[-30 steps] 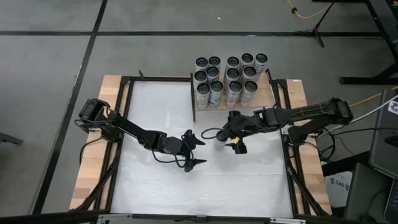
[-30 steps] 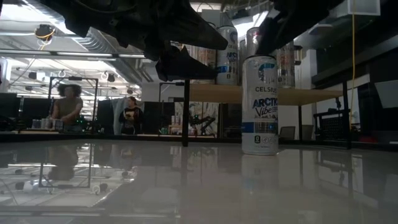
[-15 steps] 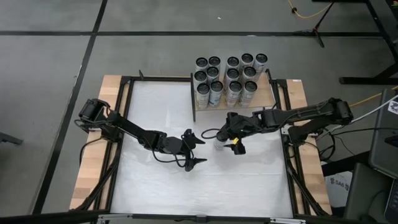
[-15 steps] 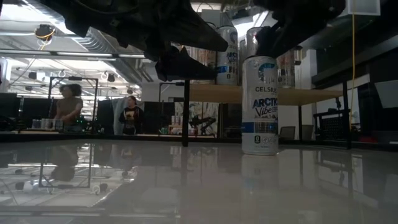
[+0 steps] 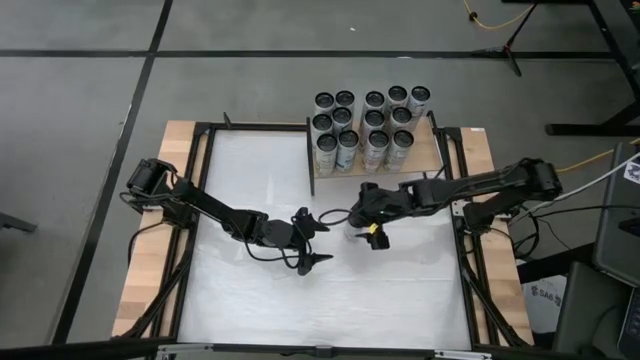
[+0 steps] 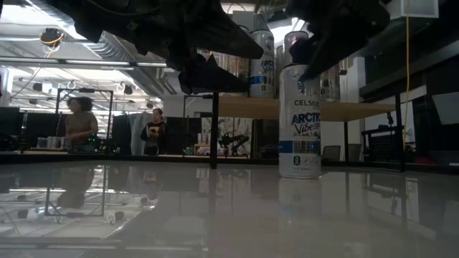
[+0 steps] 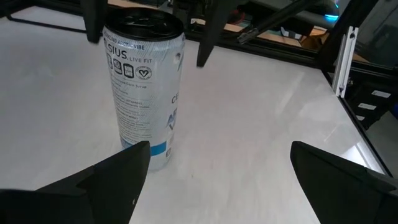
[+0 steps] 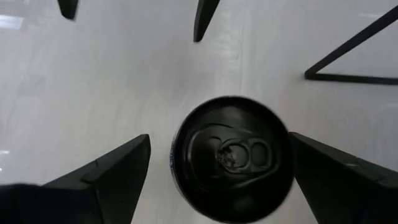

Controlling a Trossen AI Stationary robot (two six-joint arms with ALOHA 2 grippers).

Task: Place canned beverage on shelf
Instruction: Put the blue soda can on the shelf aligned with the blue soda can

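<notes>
**Can Stood on the Table Under the Right Gripper**

One can (image 6: 299,120) stood upright on the white table (image 5: 260,290), in front of the shelf (image 5: 432,152). It had not been put on the shelf. From above, the can was almost all hidden by the right gripper (image 5: 366,231), so only a small pale bit of it showed there.

The right gripper hung right over the can. In the right wrist view, the black top of the can sat between the two dark fingers (image 8: 106,177), and the fingers were spread apart with a gap on the left side only. They did not grip the can.

The left gripper (image 5: 311,244) waited near the middle of the table, just beside the can. Its fingers were also wide apart and held nothing. From the table-level view both arms were only dark shapes at the top, and their tips were hard to make out.

Many other cans (image 5: 370,125) stood in rows on the shelf. The wood of the shelf was mostly covered by them. Two people (image 6: 80,123) stood far back in the room, small and dim.
</notes>
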